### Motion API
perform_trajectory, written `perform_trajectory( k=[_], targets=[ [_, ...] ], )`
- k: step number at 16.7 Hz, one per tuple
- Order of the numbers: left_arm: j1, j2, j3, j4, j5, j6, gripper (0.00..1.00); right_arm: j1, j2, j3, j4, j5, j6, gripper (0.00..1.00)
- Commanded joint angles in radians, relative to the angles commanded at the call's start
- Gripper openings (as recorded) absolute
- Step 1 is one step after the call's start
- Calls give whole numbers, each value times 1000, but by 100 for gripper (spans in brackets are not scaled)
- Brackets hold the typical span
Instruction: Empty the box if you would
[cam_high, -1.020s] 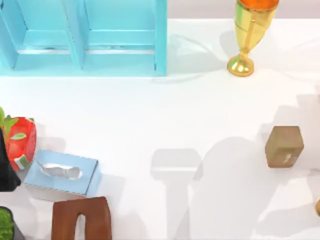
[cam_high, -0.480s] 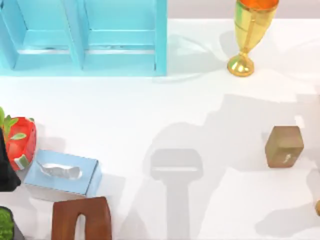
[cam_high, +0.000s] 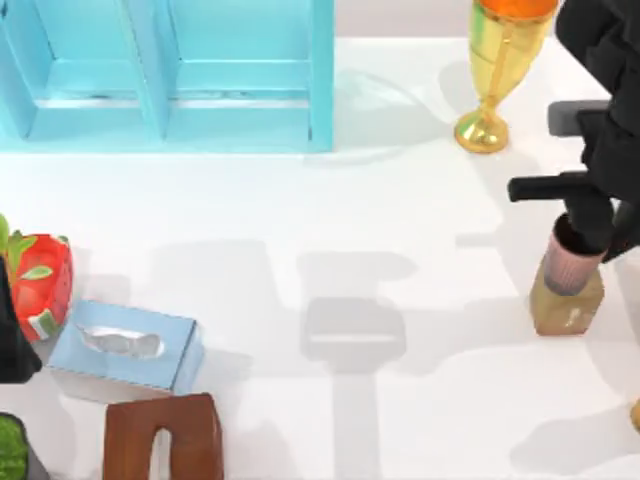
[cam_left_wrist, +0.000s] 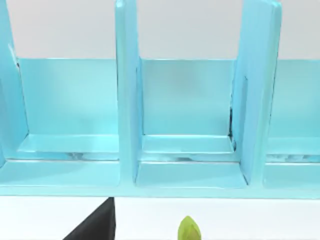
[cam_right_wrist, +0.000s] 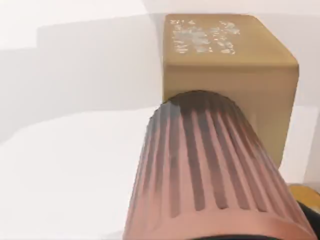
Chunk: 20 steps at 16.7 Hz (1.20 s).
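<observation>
The right gripper (finger state: cannot tell) carries a ribbed pink cup just above the tan box; setting it down remains.

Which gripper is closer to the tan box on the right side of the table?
The right. The right gripper holds a ribbed pink cup right above the tan box; the left arm sits far off at the table's left edge.
</observation>
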Motion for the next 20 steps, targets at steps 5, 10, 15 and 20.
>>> perform_trajectory(
  k=[5,10,15,20],
  targets=[
    [0,0,0,0,0,0,100,331,-120,-227,131,6,334,0],
    [0,0,0,0,0,0,100,425,-168,-309,181,5,430,0],
    [0,0,0,0,0,0,100,422,-157,-320,192,4,431,0],
    [0,0,0,0,0,0,100,431,-121,-394,321,5,438,0]
  ],
)
